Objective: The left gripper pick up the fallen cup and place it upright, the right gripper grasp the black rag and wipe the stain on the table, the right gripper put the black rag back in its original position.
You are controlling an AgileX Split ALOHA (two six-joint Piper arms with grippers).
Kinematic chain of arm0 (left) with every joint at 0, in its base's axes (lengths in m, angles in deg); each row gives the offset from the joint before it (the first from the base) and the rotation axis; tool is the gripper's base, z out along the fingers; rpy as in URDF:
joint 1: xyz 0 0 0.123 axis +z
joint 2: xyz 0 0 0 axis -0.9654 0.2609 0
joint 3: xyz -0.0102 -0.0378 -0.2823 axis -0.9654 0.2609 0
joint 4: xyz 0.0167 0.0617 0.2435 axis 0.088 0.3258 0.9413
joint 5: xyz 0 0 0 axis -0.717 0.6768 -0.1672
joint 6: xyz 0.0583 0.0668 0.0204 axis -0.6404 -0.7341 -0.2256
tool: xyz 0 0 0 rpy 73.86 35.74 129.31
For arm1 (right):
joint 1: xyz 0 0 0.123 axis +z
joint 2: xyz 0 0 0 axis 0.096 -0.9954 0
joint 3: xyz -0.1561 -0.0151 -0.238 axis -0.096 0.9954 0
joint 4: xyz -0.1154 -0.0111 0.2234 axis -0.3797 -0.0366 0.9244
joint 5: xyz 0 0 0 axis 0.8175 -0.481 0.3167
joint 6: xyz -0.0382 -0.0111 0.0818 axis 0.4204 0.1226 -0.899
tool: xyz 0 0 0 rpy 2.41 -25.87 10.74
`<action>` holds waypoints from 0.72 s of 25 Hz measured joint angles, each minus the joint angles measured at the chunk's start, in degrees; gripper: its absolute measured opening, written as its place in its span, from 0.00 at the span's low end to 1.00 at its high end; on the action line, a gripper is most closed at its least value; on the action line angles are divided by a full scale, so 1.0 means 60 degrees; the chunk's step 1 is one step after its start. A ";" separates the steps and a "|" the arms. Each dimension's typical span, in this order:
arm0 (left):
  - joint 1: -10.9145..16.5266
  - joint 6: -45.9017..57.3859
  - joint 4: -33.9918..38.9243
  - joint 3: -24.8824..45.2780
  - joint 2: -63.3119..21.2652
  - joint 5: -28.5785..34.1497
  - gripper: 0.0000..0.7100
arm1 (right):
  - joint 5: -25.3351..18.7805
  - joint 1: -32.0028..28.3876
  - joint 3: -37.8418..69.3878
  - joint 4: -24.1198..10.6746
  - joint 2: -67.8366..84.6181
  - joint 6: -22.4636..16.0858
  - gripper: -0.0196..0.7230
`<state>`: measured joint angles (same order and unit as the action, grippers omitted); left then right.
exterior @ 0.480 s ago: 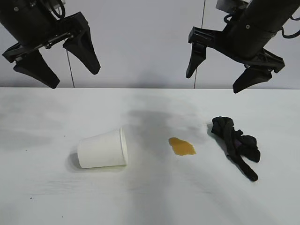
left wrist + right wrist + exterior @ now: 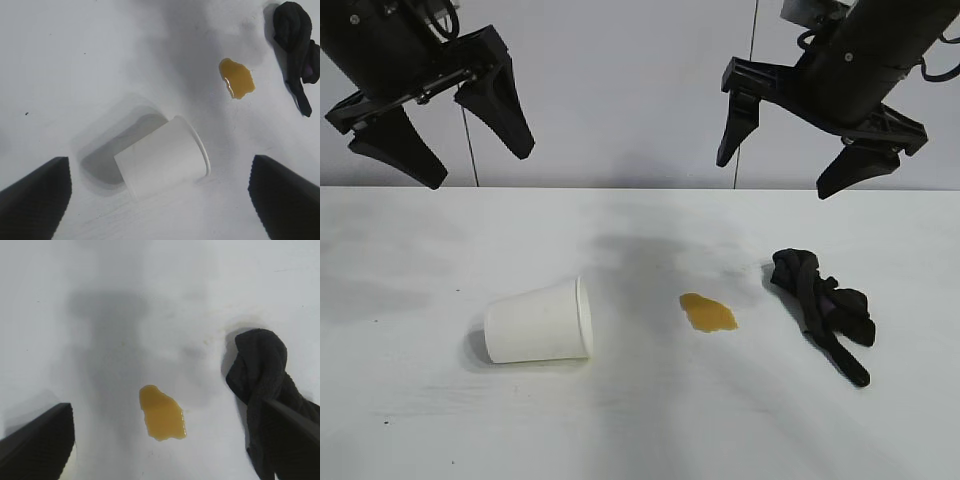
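White table faintly smudged grey; pale wall behind

One cup — one rag — one stain

White paper cup on a white desk (faint grey smudges across it); amber-brown stain; black rag with a purple fleck; both the left tool and right tool black
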<state>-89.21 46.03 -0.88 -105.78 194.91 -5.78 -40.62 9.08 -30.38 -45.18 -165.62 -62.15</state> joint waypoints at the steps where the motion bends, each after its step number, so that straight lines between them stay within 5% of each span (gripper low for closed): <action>1: 0.0000 0.0000 0.0000 0.0000 0.0000 -0.0011 0.98 | 0.0000 0.0000 0.0000 0.0000 0.0000 0.0000 0.96; 11: 0.0000 -0.0382 0.0005 -0.0071 0.0000 -0.0900 0.98 | 0.0005 0.0000 0.0000 0.0000 0.0000 0.0000 0.96; 14: -0.0243 -0.2698 0.0107 -0.0143 0.0000 -0.0228 0.98 | 0.0005 0.0000 0.0000 0.0000 0.0000 0.0000 0.96; 18: -0.1201 -0.6125 0.0341 -0.0124 0.0000 0.0524 0.98 | 0.0046 0.0000 0.0000 0.0000 0.0000 0.0000 0.96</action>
<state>-96.41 9.28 1.17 -106.52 194.91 -2.64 -40.34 9.08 -30.38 -45.18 -165.62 -62.15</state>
